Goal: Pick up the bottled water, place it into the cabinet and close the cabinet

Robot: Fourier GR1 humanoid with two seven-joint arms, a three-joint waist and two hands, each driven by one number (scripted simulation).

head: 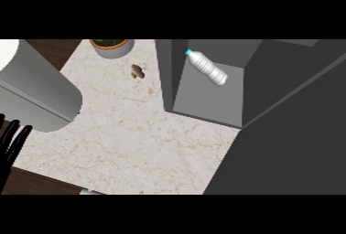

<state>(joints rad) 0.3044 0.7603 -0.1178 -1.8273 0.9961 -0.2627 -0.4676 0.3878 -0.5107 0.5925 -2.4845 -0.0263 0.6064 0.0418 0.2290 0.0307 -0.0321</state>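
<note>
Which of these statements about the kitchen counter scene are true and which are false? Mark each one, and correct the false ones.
1. The bottle lies inside the cabinet. True.
2. The bottle's cap is red. False: it is blue.
3. A potted plant stands at the counter's far edge. True.
4. The left hand holds the bottle. False: it shows at the view's left edge, fingers straight, holding nothing.
5. The cabinet is shut. False: it is open, its door swung out.

No text, label, brand, number or sign can be read anywhere on the scene.
</note>
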